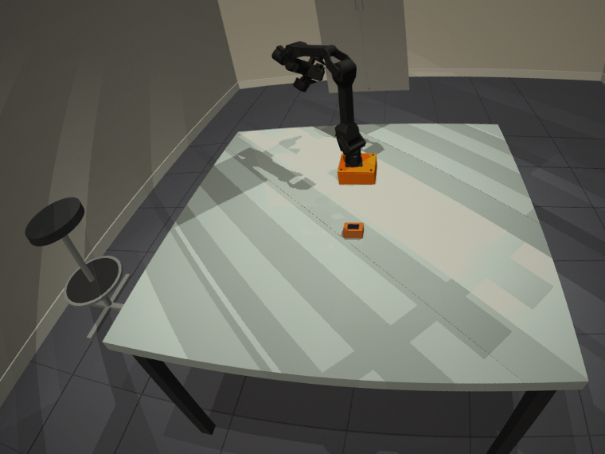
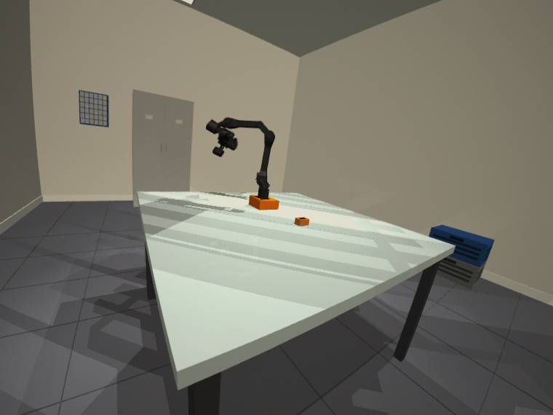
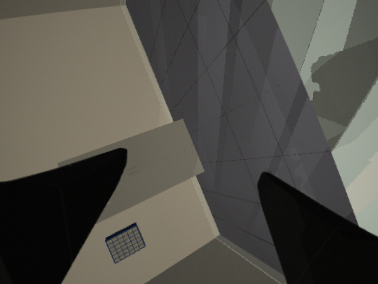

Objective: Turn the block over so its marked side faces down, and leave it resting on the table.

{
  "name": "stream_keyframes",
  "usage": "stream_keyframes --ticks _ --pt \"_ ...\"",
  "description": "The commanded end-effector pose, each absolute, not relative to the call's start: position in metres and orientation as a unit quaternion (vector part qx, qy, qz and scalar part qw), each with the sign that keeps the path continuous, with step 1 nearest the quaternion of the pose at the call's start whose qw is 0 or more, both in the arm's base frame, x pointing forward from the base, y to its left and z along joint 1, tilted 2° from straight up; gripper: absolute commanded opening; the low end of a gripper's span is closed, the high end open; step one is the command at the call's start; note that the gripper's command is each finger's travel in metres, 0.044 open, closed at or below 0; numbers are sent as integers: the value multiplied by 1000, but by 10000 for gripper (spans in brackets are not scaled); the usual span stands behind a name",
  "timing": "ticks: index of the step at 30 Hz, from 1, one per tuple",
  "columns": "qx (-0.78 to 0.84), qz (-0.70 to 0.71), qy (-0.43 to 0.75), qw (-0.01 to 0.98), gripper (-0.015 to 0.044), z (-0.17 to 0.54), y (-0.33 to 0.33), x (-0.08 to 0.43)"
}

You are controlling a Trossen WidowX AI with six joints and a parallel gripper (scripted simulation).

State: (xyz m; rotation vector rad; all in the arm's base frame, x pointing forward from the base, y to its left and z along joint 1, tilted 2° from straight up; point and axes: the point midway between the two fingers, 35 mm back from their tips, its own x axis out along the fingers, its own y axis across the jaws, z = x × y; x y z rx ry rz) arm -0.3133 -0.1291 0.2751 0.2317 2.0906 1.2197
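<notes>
A small orange block rests flat on the table, in front of the arm's base. Its marked side, with a dark rectangle, faces up. My gripper is open and empty, with its two dark fingers wide apart in the wrist view. It hangs high above the table's back left part in the top view, well away from the block. The block does not show in the wrist view.
The arm's orange base stands on the table behind the block. A stool stands on the floor left of the table. Blue and grey crates stand on the floor beyond the table's right side.
</notes>
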Motion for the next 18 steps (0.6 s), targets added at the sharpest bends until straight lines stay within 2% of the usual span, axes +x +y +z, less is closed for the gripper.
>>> stream_keyframes --ticks 1,2,10,18 --pt "83 475 804 347 426 274 -132 -312" --pt "65 490 798 346 440 272 -140 -309" --pt "-204 697 635 263 440 237 -253 -236" --pt "-347 803 465 139 440 210 -312 -151"
